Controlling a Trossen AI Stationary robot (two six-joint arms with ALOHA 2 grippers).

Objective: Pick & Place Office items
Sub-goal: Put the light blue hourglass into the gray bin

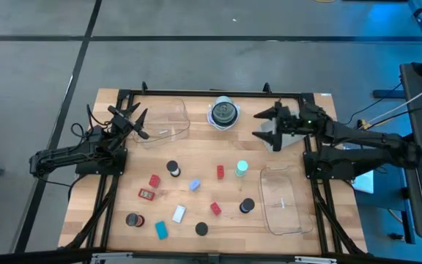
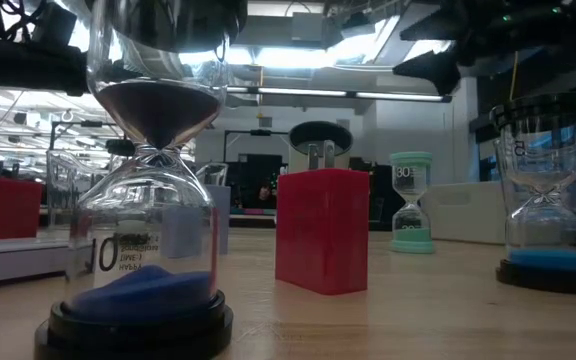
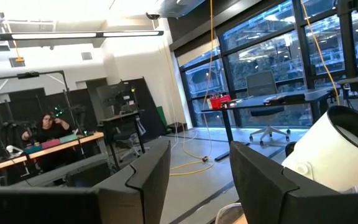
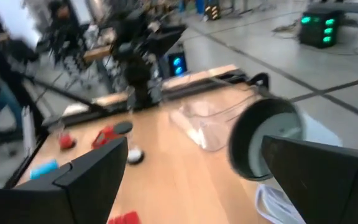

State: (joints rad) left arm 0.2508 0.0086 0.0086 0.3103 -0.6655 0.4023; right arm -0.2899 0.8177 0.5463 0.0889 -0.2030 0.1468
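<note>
The office items lie scattered on the wooden table in the high view: black discs (image 1: pixel 173 167) (image 1: pixel 247 206), red blocks (image 1: pixel 220 171) (image 1: pixel 154 181), a red-framed tag (image 1: pixel 146 194), blue blocks (image 1: pixel 194 185) (image 1: pixel 161 229), a white block (image 1: pixel 179 213) and a teal cylinder (image 1: pixel 242 169). The low view shows the discs and the cylinder as small sand timers (image 2: pixel 133 200) (image 2: pixel 411 203) standing upright beside a red block (image 2: pixel 321 243). My left gripper (image 1: pixel 134 121) (image 3: pixel 201 155) is open, raised at the far left. My right gripper (image 1: pixel 269 126) (image 4: pixel 194 146) is open, raised at the far right.
One clear tray (image 1: pixel 167 121) sits at the far edge by my left gripper, another (image 1: pixel 280 198) at the right near side. A round white-rimmed dark object (image 1: pixel 223 114) (image 4: pixel 266 140) stands between the grippers. A person (image 3: pixel 45 127) sits at a desk far behind.
</note>
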